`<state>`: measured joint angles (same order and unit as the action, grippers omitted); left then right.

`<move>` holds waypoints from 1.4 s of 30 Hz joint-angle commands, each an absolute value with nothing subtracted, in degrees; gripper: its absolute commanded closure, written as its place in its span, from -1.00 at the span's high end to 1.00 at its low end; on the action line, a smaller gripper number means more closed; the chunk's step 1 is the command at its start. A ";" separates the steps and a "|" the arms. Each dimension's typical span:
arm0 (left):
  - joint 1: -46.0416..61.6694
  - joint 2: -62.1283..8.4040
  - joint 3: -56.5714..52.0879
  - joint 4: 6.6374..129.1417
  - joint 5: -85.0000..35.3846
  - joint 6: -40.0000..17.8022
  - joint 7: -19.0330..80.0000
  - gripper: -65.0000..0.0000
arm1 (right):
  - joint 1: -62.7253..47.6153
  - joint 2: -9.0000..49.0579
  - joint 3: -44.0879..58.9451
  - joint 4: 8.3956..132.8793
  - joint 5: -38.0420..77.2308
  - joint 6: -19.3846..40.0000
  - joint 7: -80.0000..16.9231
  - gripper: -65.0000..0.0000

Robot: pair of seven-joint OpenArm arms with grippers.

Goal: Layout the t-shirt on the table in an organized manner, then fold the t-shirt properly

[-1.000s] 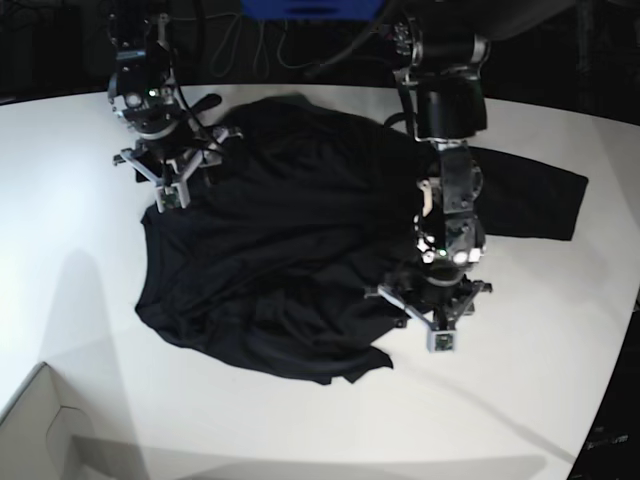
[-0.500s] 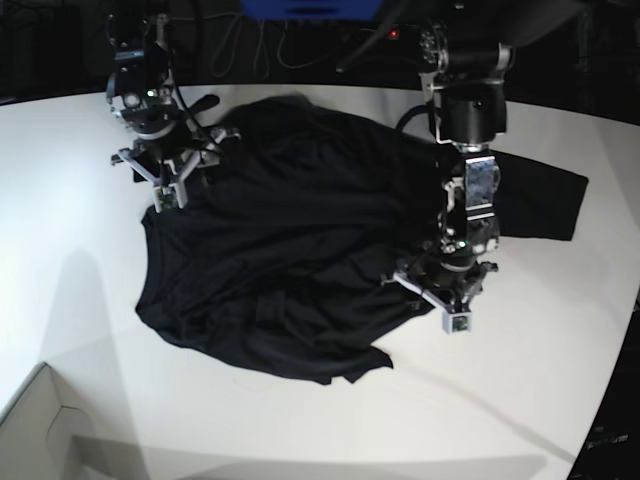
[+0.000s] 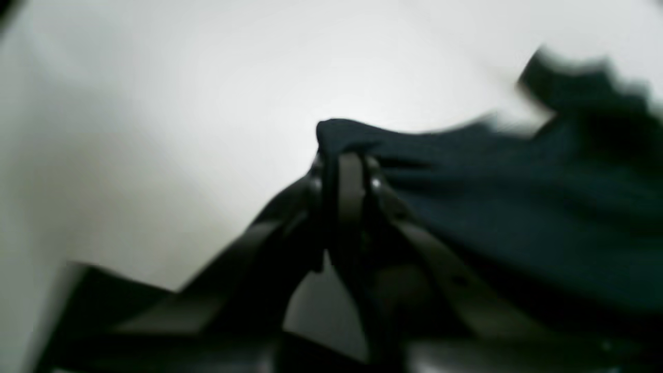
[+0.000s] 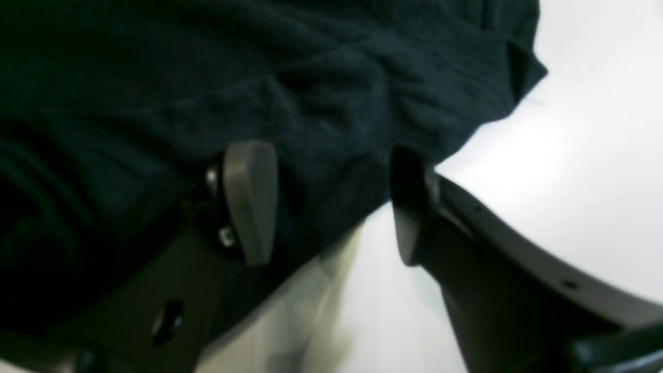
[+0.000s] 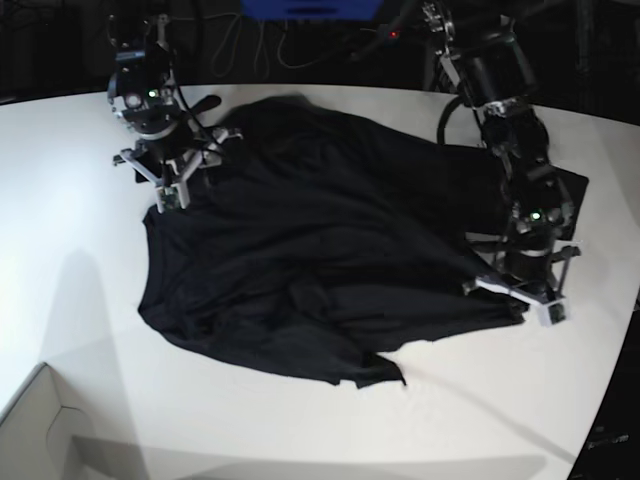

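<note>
1. The plain black, thin-fabric long-sleeved t-shirt [image 5: 300, 250] lies rumpled across the middle of the large smooth white table [image 5: 60, 180], not yet flat; its bulk runs from the far-left corner of the garment toward the near-right one.
2. The left gripper [image 5: 520, 295] sits at the shirt's right-hand edge, jaws pinched together on a fold of the black cloth [image 3: 466, 197]; the left wrist view shows fabric bunched right at the fingertips. The shirt stretches away from this gripper toward the other arm.
3. The right gripper [image 5: 175, 185] hovers over the shirt's far-left corner, jaws spread, with cloth lying below the fingers [image 4: 248, 197], not between them.
4. Judging by this, the coming move turns on the left arm, the one with a hold: pulling outward, away from the shirt's centre, should draw that side flat.
5. Bare white tabletop lies right of and nearer than the shirt, so there is room to spread; a pale box corner [image 5: 40, 430] sits well off the shirt's near-left side.
</note>
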<state>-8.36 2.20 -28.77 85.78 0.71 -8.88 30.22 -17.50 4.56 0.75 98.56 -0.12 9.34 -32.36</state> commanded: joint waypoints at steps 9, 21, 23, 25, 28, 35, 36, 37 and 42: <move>0.48 1.89 -43.30 98.59 -8.66 -8.66 30.20 -1.00 | -17.19 4.62 0.84 99.38 0.13 9.36 -31.25 0.07; 8.04 1.71 -45.14 93.67 -13.85 -8.84 30.20 -0.63 | -17.19 4.53 -2.42 99.56 0.13 9.36 -31.25 0.07; 8.84 1.71 -45.23 94.73 -13.85 -8.84 30.20 -0.30 | -17.19 4.53 -2.42 99.56 0.13 9.36 -31.25 0.07; 9.80 1.71 -45.49 97.01 -13.93 -8.84 30.20 0.00 | -17.19 4.53 -2.42 99.56 0.13 9.36 -31.25 0.07; 11.74 1.80 -45.49 101.58 -16.92 -8.84 30.20 0.13 | -17.54 4.53 -2.42 99.74 0.13 9.36 -31.25 0.07; 5.32 -5.23 -40.13 99.82 -21.67 -8.57 30.20 0.03 | -17.80 4.53 -2.42 99.82 0.13 9.36 -31.25 0.07; 3.30 -6.46 -38.55 97.10 -20.62 -8.57 30.20 0.03 | -17.80 4.53 -2.42 99.82 0.13 9.36 -31.25 0.07; 1.10 -7.52 -36.62 94.29 -19.47 -8.57 30.20 0.03 | -17.80 4.53 -2.42 99.82 0.13 9.36 -31.25 0.07; -8.22 -10.07 -24.48 80.92 -13.41 -8.66 29.85 0.03 | -17.89 4.62 -2.42 99.74 0.13 9.36 -31.34 0.07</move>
<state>-6.79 -9.47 -24.29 79.77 -13.23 -8.73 31.24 -18.11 4.34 -2.52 98.70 -0.03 9.32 -32.32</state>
